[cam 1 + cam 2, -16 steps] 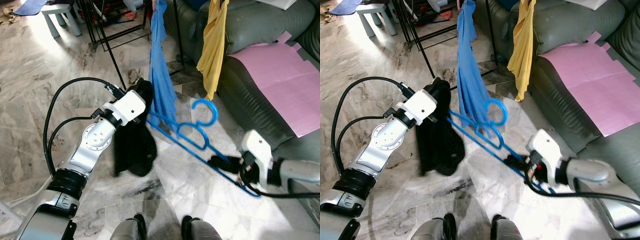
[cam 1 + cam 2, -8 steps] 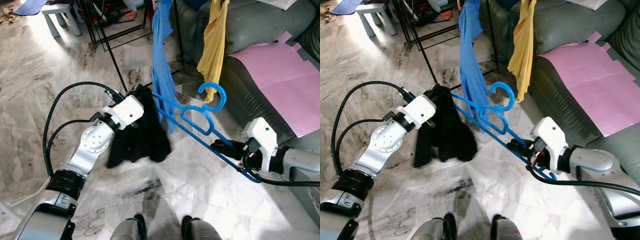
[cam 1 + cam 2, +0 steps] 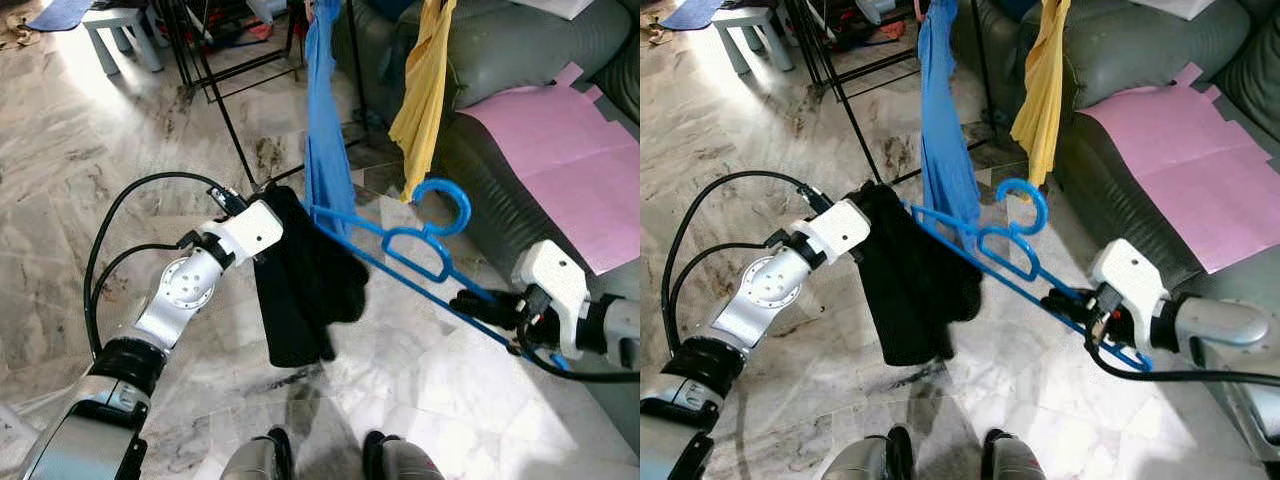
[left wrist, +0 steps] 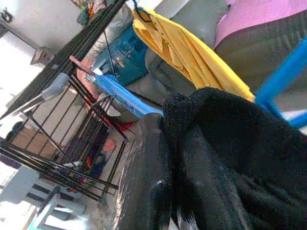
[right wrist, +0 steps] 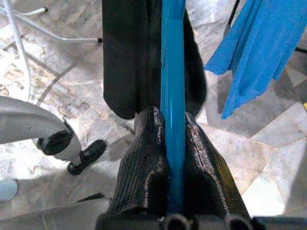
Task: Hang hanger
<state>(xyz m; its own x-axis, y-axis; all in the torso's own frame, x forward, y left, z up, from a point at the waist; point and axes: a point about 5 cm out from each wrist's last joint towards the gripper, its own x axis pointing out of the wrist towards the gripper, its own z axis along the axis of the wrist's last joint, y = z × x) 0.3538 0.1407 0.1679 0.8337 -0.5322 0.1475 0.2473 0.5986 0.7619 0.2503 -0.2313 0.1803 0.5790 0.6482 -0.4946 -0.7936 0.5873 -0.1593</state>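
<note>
A blue plastic hanger [image 3: 405,255] is held in the air above the marble floor, its hook [image 3: 445,205] pointing up toward the sofa. A black garment [image 3: 305,290] hangs from my left gripper. My right gripper [image 3: 480,305] is shut on the hanger's right end, the blue bar pinched between its fingers [image 5: 144,167]. My left gripper [image 3: 275,215] is shut on the black garment [image 4: 230,143] at the hanger's left shoulder. A black clothes rack [image 3: 215,75] stands behind, with a blue cloth [image 3: 325,120] and a yellow cloth [image 3: 425,90] hanging from it.
A grey sofa [image 3: 520,60] with a pink sheet [image 3: 560,150] fills the right side. A small white stool [image 3: 120,30] stands at the far left. My feet [image 3: 320,460] are at the bottom on the marble floor [image 3: 90,170].
Both grippers carried the hanger to the right. The black garment swung from bunched at the left to hanging from my left gripper, spread out to the right.
</note>
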